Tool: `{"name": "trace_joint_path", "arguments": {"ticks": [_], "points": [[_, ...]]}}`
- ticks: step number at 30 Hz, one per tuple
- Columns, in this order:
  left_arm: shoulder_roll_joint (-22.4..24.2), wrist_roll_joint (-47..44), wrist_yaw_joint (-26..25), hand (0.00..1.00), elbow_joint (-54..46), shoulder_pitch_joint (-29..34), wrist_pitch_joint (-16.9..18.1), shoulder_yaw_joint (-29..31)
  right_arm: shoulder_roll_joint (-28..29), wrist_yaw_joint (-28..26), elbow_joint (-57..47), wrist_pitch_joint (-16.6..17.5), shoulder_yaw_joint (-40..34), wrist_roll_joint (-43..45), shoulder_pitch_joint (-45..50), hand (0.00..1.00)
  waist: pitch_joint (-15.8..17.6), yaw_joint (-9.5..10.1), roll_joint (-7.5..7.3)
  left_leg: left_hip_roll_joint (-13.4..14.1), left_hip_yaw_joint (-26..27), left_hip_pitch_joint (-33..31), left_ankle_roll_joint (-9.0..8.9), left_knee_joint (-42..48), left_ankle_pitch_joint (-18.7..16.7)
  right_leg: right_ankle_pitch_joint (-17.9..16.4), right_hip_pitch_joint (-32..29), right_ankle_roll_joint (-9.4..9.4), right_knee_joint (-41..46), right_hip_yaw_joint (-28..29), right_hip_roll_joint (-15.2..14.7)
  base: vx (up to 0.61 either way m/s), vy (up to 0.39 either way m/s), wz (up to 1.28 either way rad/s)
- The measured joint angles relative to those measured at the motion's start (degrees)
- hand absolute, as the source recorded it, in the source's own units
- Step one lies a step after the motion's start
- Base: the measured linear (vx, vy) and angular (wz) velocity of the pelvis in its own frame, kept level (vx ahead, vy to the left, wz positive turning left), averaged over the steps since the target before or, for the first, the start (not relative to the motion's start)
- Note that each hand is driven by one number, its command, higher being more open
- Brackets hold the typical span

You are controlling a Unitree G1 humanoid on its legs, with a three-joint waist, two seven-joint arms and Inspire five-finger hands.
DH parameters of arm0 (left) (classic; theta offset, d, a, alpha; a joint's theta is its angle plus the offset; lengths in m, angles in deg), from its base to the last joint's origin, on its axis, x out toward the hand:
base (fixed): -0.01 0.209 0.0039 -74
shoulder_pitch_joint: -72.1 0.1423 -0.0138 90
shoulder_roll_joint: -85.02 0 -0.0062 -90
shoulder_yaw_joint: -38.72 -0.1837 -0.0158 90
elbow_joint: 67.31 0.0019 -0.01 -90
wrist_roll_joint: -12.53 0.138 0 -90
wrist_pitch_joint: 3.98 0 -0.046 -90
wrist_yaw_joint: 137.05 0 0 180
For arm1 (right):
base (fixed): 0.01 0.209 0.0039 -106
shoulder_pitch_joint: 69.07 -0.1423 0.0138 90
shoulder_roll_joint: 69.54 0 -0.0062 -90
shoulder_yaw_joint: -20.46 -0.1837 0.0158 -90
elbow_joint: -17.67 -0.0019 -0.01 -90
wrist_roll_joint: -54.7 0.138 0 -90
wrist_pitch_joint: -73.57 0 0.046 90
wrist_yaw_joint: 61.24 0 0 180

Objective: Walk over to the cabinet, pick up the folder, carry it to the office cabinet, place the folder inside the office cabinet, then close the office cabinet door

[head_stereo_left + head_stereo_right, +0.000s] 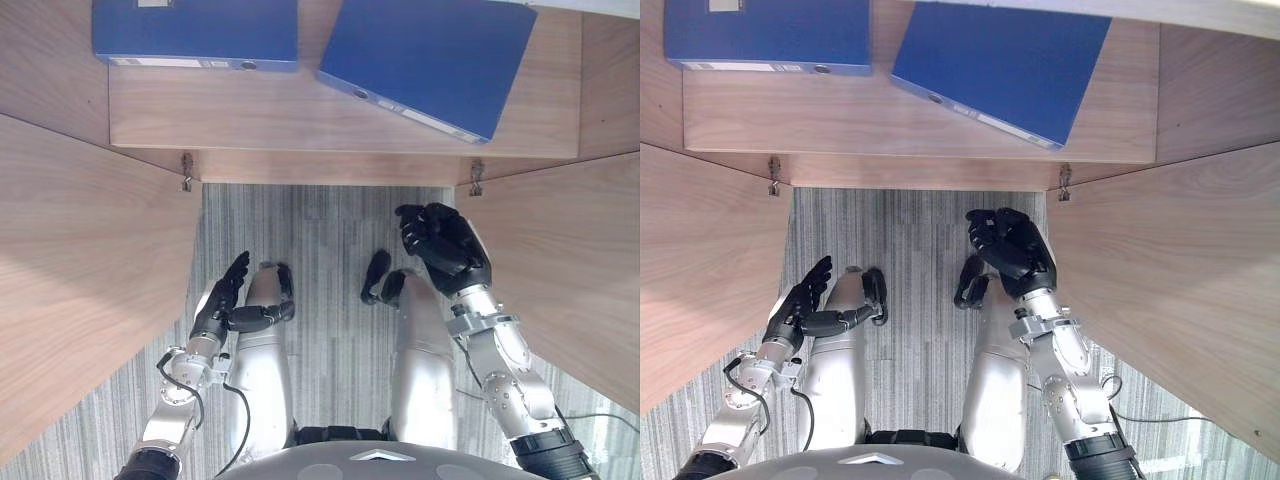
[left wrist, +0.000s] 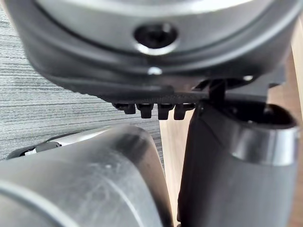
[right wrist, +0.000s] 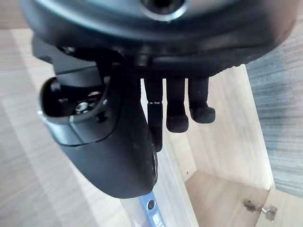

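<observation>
Two blue folders lie flat on the wooden shelf (image 1: 290,125) of the office cabinet. One folder (image 1: 195,30) sits square at the back left. The other folder (image 1: 425,60) lies skewed at the right, its spine (image 3: 150,208) facing me. My right hand (image 1: 445,245) hangs raised in front of the shelf, below the skewed folder and beside the right door, fingers closed and holding nothing. My left hand (image 1: 222,300) stays low at the left, fingers straight and empty.
Both cabinet doors stand wide open: the left door (image 1: 80,280) and the right door (image 1: 570,270) flank me on either side. Metal hinges (image 1: 187,170) show at the shelf's corners. Grey striped carpet (image 1: 320,225) lies between the doors.
</observation>
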Motion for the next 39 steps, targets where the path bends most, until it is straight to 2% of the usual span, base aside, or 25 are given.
{"name": "trace_joint_path", "arguments": {"ticks": [9,15,19,35,39], "points": [[1.86,-0.09,-0.88,1.00,-0.63,0.00,-0.06,0.09,4.22,4.17,0.01,0.76,-2.87,-2.59,-2.45,0.00,0.14,1.10,0.26,-0.11,-0.15,-0.25,-0.06,0.32,-0.03,-0.52,-0.24,-0.26,0.88,-0.14,-0.38,0.00,-0.002,0.01],[2.74,-0.14,-1.21,1.00,-2.42,0.00,-0.13,0.05,4.81,6.49,0.02,1.39,-4.07,-3.94,-5.06,0.00,0.23,1.47,0.44,-0.38,-0.86,-1.74,-0.21,1.29,-0.12,-1.13,-1.29,-0.45,2.09,-0.68,-0.88,0.00,-0.009,0.06],[3.91,-0.53,-1.49,1.00,-3.27,0.00,-0.25,0.07,6.59,8.39,0.04,1.73,-6.34,-3.92,-6.70,0.00,0.26,2.60,0.51,-0.53,-1.24,-2.28,-0.39,2.14,-0.29,-1.88,-1.71,-0.54,3.36,-0.85,-1.28,0.00,-0.009,0.05],[4.95,-0.69,-1.54,1.00,-4.63,0.00,-1.22,0.02,8.23,9.85,0.44,1.90,-7.26,-3.87,-8.68,0.00,0.14,2.84,0.75,-0.81,-1.73,-3.56,-0.62,3.04,-0.44,-2.86,-2.95,-0.95,5.03,-1.24,-1.97,0.00,-0.004,0.02],[5.81,-0.85,-1.58,1.00,-4.62,0.00,-1.37,0.01,8.26,10.08,0.44,1.91,-7.84,-3.72,-8.51,0.00,-0.30,2.88,1.51,-0.79,-1.75,-4.17,-0.67,3.26,-0.47,-2.90,-3.61,-1.03,5.36,-1.20,-1.97,0.00,0.000,0.00]]}}
